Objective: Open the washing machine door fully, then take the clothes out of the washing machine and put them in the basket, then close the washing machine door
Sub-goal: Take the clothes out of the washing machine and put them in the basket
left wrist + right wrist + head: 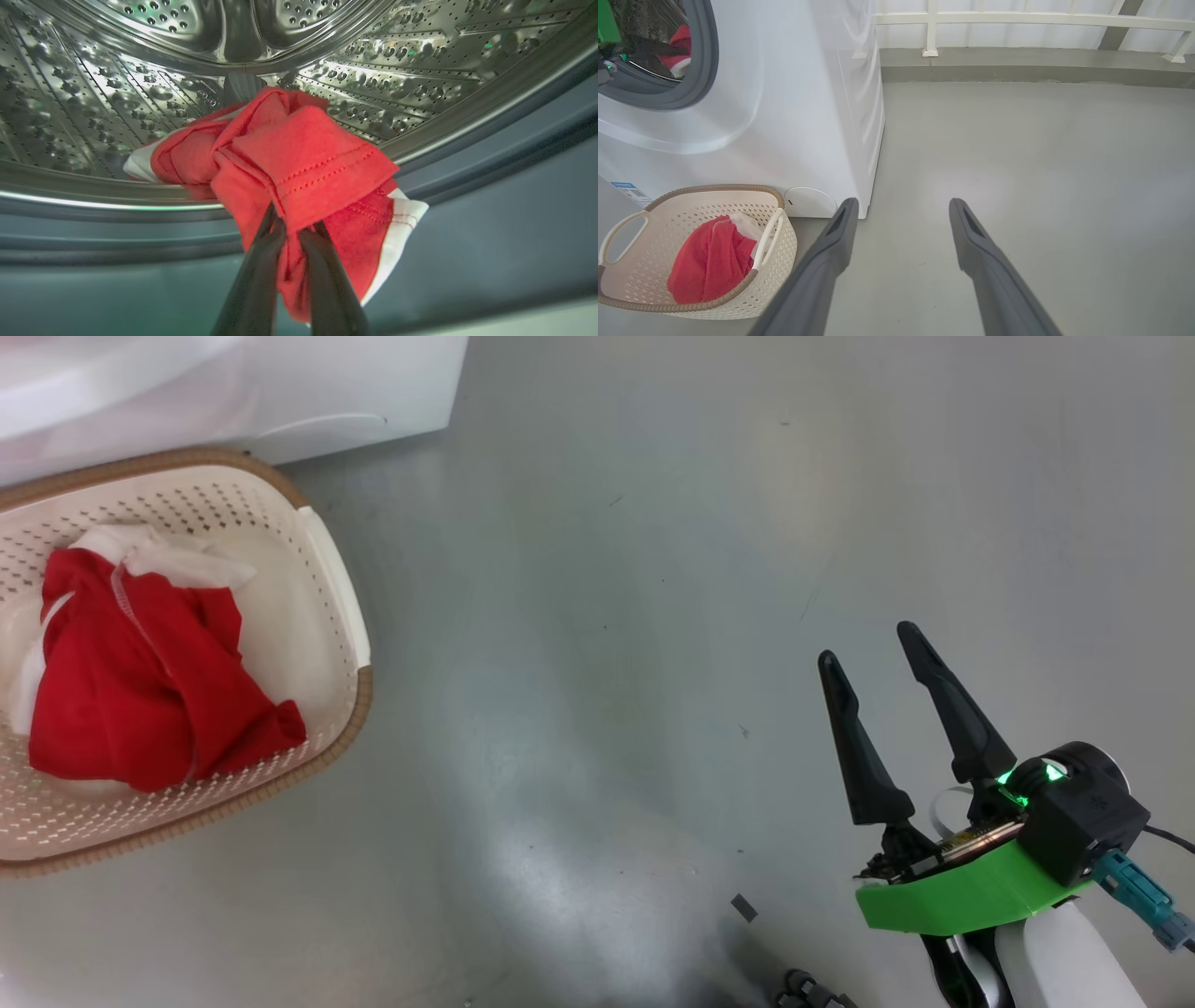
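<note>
Your left pincer (295,227) is clenched on a fold of a red garment (299,158) with white trim, which sits at the lip of the steel drum (140,93), just inside the grey rubber ring (490,154). Your right pincer (869,648) hangs released above the grey floor (607,616) (well apart from any fabric). Farther off, the basket (359,709) holds another red piece (140,681) and stands just beside the washing machine (784,116).

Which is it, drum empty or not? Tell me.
Not empty: a red garment lies at the mouth of the drum, the left gripper shut on it.
</note>
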Controlling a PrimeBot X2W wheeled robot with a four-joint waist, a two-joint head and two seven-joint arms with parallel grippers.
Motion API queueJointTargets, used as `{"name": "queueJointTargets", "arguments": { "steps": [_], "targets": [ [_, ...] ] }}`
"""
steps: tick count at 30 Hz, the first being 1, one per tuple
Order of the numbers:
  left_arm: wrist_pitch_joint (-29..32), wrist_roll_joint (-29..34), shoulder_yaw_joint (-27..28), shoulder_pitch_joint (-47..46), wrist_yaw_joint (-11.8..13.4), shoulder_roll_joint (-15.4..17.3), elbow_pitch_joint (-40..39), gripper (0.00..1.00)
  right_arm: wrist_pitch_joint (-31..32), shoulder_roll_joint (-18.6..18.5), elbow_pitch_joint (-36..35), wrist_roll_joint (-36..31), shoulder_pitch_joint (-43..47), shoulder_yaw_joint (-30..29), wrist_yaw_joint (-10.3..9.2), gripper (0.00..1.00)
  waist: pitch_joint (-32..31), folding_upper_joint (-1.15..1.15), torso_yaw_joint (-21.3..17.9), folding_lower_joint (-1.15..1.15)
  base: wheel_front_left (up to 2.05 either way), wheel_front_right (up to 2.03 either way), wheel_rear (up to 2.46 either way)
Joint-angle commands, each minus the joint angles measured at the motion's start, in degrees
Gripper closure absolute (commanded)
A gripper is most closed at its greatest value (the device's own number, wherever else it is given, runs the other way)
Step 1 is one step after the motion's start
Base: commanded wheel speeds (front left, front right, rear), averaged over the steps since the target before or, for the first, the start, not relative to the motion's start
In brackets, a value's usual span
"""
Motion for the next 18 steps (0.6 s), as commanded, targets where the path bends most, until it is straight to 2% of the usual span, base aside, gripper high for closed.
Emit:
{"name": "queueJointTargets", "arguments": {
  "steps": [1,9,18],
  "targets": [
    [-0.93,-0.62,0.06,0.52,-0.36,3.55,-2.66,1.0,-0.36,-0.77,-1.23,0.55,-0.79,0.75,0.34,0.0,0.05,0.0,0.33,0.0,0.0,0.0,0.0],
    [-4.13,-1.43,-1.63,1.45,-0.37,5.44,-6.6,1.0,-0.36,-0.77,-1.26,0.56,-0.92,0.56,0.34,0.0,-0.09,0.0,1.23,0.0,0.0,0.0,0.0],
    [-11.08,-0.52,-1.39,5.87,0.2,7.26,-11.95,1.0,-0.36,-0.77,-1.19,0.54,-0.99,0.09,0.34,0.0,-0.66,0.0,2.3,0.0,0.0,0.0,0.0]
  ]
}}
